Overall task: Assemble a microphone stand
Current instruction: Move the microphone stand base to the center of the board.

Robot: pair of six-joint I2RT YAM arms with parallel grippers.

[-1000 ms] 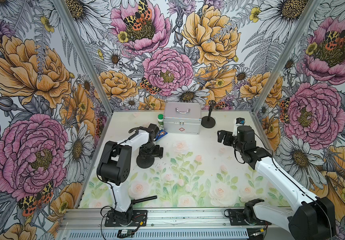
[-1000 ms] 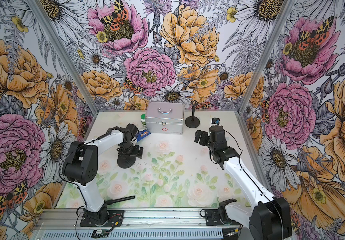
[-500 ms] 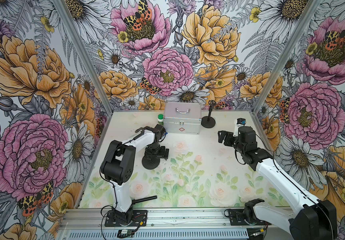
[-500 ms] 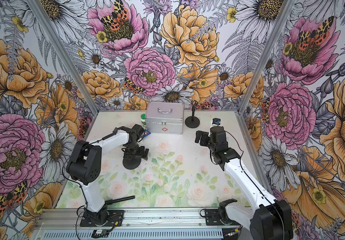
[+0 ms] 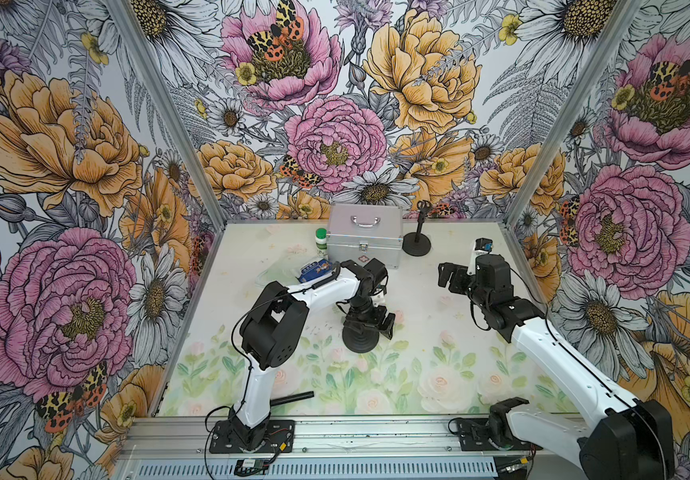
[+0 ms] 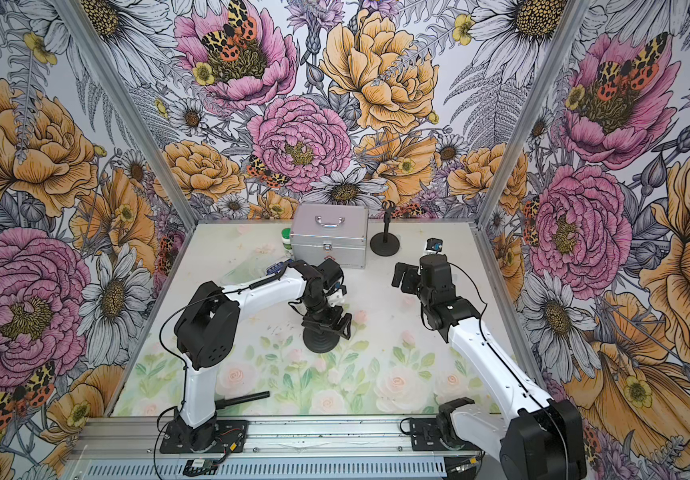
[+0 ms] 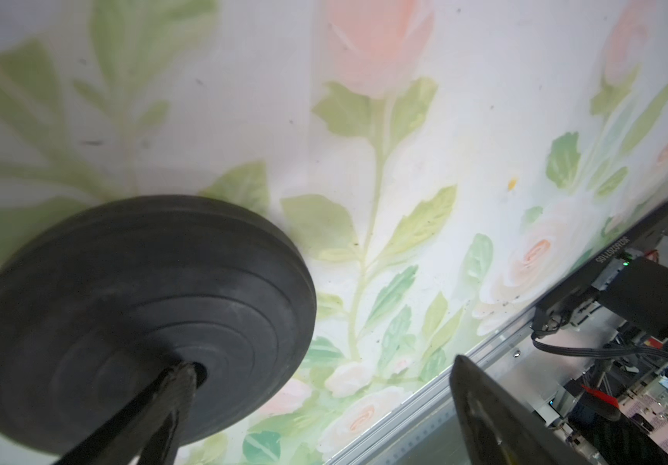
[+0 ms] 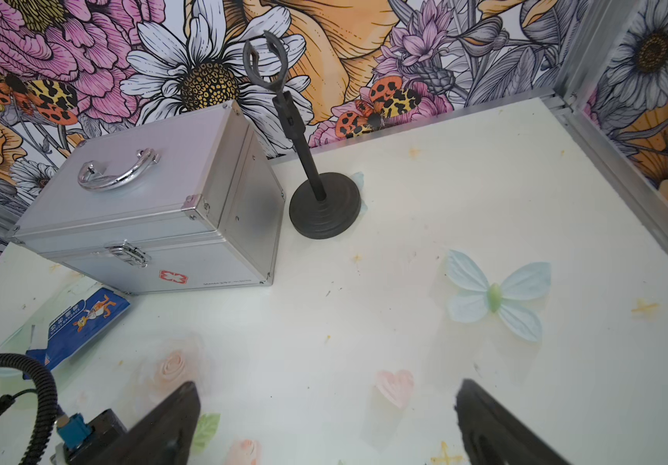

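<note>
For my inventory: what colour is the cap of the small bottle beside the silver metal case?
Green; the cap shows best in a top view.

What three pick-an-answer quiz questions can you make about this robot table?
1. Where is the loose black rod? A) leaning on the wall B) lying flat near the front C) standing upright
2. What colour is the cap on the bottle? A) red B) green C) yellow
3. How is the right end effector? A) open, empty B) shut on the rod C) shut on a cup
1 B, it lies flat up front; 2 B, green top, beside the silver case; 3 A, fingers apart, nothing between.
</note>
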